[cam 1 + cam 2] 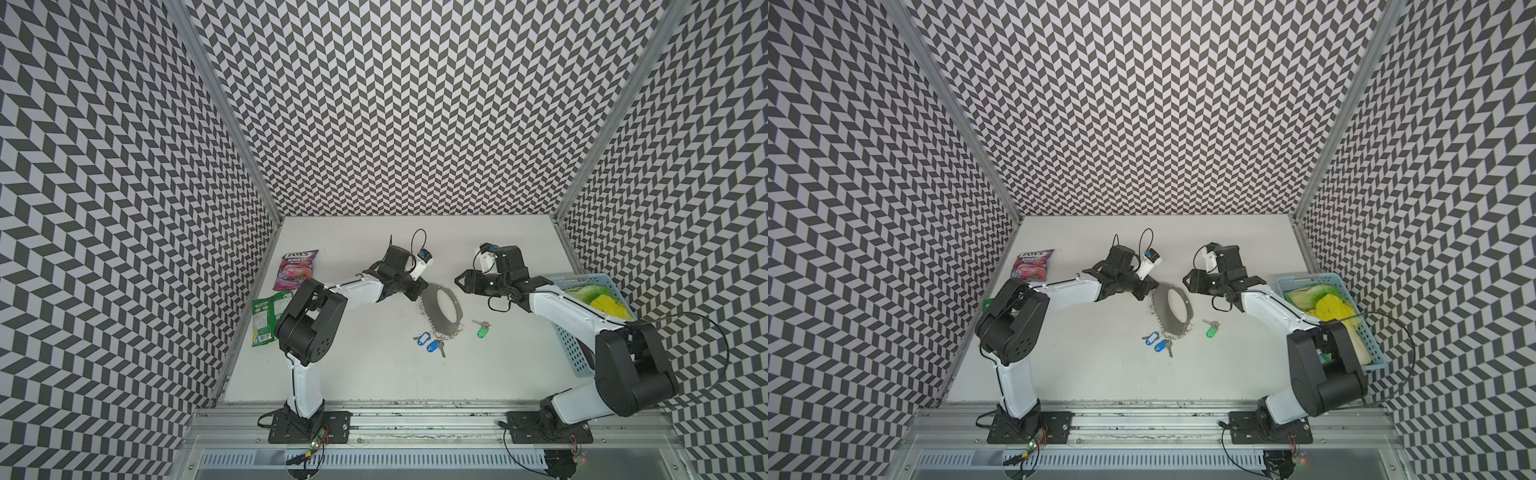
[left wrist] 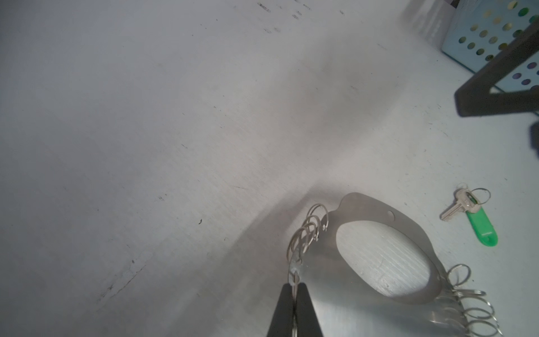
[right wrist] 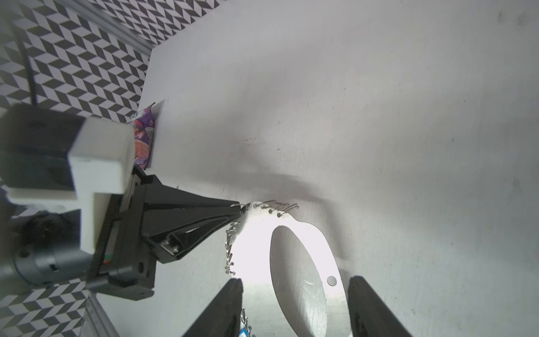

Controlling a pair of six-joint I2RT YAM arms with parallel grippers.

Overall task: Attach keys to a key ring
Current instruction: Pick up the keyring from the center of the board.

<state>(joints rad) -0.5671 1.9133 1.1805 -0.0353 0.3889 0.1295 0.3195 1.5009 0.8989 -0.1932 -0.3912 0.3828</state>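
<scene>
The key ring [image 1: 448, 326] [image 1: 1173, 324] is a flat gray crescent plate fringed with silver wire rings, lying mid-table. My left gripper [image 2: 294, 287] [image 1: 419, 291] is shut on one wire ring at the plate's [image 2: 373, 208] far-left edge. My right gripper [image 3: 294, 283] [image 1: 459, 280] stands open near the plate's [image 3: 253, 248] far-right end, its fingers still short of it and holding nothing. The keys [image 1: 482, 331] [image 1: 1212, 331] [image 2: 481, 224], a silver key on a green tag, lie on the table just right of the plate, apart from both grippers.
Two blue-tagged keys [image 1: 428, 340] [image 1: 1154, 340] lie at the plate's near end. A light blue perforated basket [image 1: 582, 357] [image 1: 1370, 340] with yellow-green contents stands at the right. A purple snack bag [image 1: 295, 270] and a green one [image 1: 266, 316] lie at the left.
</scene>
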